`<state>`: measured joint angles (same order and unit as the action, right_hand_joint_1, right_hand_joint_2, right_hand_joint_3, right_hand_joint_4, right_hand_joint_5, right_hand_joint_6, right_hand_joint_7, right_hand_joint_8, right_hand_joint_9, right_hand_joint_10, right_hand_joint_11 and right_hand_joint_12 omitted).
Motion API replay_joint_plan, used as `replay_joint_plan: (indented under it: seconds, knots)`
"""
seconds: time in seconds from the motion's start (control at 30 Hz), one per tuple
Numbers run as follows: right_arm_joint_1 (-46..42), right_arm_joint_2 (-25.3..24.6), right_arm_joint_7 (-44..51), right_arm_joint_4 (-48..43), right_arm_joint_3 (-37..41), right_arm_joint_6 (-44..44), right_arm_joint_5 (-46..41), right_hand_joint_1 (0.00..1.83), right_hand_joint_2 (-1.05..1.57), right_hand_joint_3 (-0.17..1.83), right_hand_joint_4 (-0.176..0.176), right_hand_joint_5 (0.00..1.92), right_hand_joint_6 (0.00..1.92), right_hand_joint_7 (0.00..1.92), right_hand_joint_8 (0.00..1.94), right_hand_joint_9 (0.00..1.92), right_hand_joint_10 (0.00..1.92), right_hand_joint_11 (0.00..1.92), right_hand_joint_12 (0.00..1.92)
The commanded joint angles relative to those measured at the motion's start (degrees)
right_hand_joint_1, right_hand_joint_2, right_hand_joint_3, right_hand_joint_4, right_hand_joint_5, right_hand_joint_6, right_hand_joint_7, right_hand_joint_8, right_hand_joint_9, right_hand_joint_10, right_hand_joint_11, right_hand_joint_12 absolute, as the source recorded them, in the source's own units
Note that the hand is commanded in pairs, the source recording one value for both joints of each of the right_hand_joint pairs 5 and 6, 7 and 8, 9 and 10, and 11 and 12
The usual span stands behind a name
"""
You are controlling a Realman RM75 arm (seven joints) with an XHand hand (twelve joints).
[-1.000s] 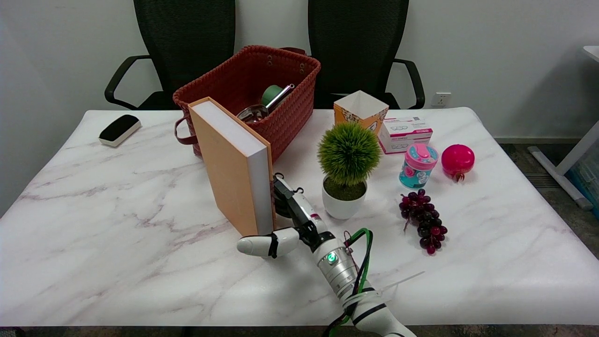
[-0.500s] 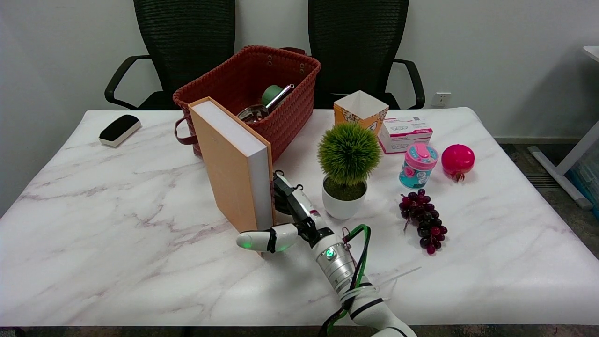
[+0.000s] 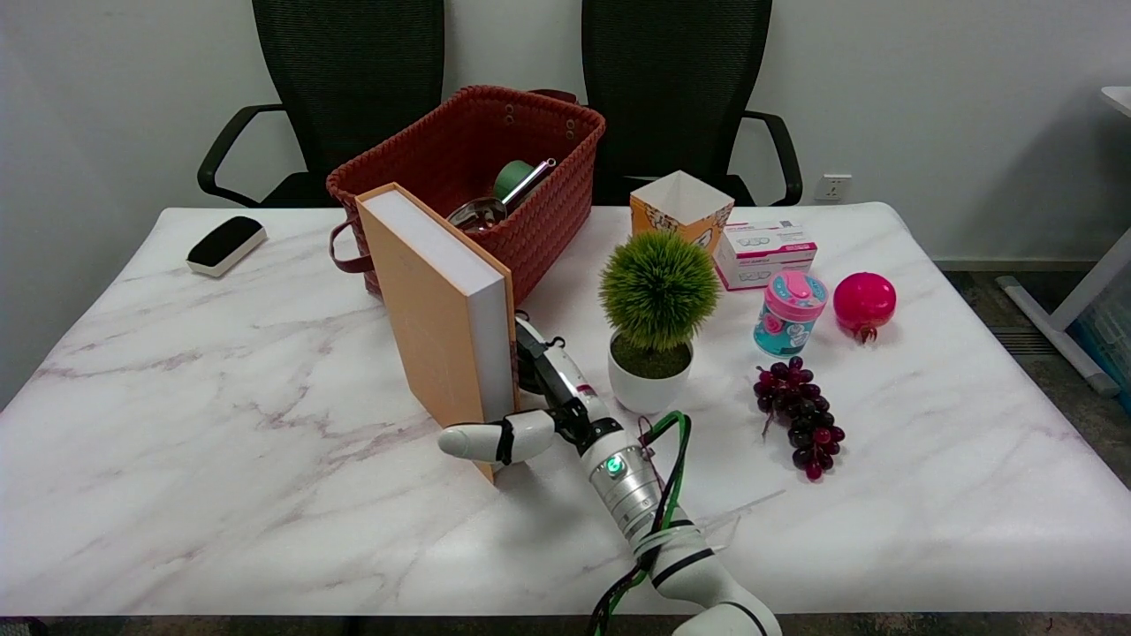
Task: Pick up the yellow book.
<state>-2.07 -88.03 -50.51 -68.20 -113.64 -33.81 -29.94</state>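
A: Where does the yellow book (image 3: 439, 311) stand right now?

B: Upright and tilted on the marble surface (image 3: 221, 442), just in front of the red woven basket (image 3: 477, 168), its page block facing the camera. Whether its far top corner leans on the basket I cannot tell.

A: And the robot hand (image 3: 535, 402)?

B: It is open around the book's near lower corner. One white finger (image 3: 477, 440) wraps across the front of the cover, the rest of the hand is beside the back cover on the right side. So it does not hold the book yet, and is only at one low corner.

A: What worries you?

B: Leverage, I judge. The book looks thick and heavy, and most of its mass sits above and beyond the grip. On a lift it may pivot in the hand, swinging down toward the surface or slipping out altogether.

A: Anything nearby at risk?

B: The potted plant (image 3: 656, 318) stands just beside the wrist on the right. A sideways swing of the arm could knock it over. The basket is close behind the book, so a tipping book could strike its rim. The grapes (image 3: 800, 415) and the pink cup (image 3: 789, 314) sit farther right, less exposed.

A: And the cables?

B: Green wires (image 3: 667, 459) loop loosely off the wrist, near the plant's pot; they could snag it.
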Motion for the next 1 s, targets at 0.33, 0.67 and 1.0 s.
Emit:
replay_joint_plan:
  seconds: [0.33, 0.67, 1.0]
  knots:
    - [2.5, -1.8, 0.5, 1.2, -0.2, 2.5, 0.2, 0.93, 0.02, 0.45, 0.000, 0.20, 0.20, 0.56, 0.56, 0.64, 0.64, 0.62, 0.62]
    - [4.4, -3.1, 0.5, 2.9, -0.3, 2.9, 0.4, 0.95, 0.04, 0.44, 0.000, 0.21, 0.21, 0.56, 0.56, 0.65, 0.65, 0.63, 0.63]
    - [4.4, -3.1, 0.5, 3.0, -0.4, 2.9, 0.3, 1.01, 0.12, 0.44, 0.000, 0.36, 0.36, 0.59, 0.59, 0.71, 0.71, 0.70, 0.70]
